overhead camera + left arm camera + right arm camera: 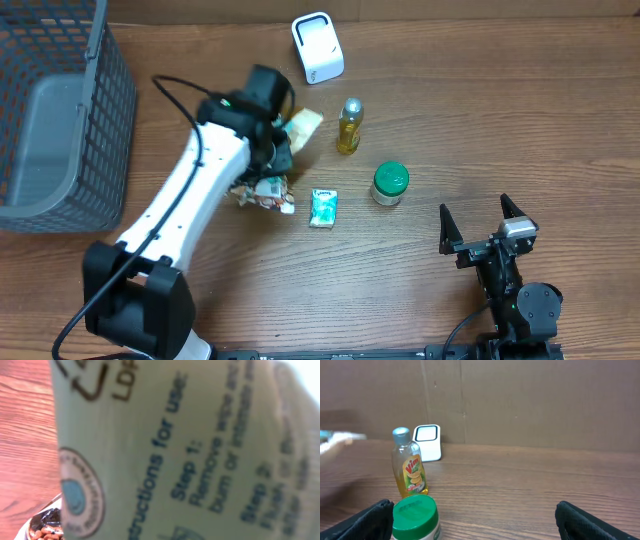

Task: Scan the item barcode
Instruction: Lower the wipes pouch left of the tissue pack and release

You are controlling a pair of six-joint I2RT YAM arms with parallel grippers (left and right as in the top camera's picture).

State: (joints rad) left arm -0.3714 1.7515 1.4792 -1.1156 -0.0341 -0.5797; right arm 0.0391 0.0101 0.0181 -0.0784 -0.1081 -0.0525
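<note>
While the left hand (pixel 281 132) is closed on a pale green packet (pixel 303 125), the packet sits in the far centre of the scene, apart from the white scanner (pixel 317 47) and on its near left; the scanner stands by the far edge of the table (pixel 470 110). In the left wrist view the packet (pixel 190 450) fills nearly the whole frame at a steep tilt, and its printed face shows blue text reading "Instructions for use" and "Step 1". A yellow bottle (pixel 349 126) stands upright just right of the packet. A green-lidded jar (pixel 389 184) stands nearer and further right. A small teal sachet (pixel 323 207) lies flat left of the jar, and a crumpled snack wrapper (pixel 265 193) lies beside the left arm, left of the sachet. A grey mesh basket (pixel 60 60) occupies the far left corner. The right hand (pixel 474 207) rests at the near right with its fingers (pixel 590 520) spread wide, gripping nothing and well apart from the packet.
</note>
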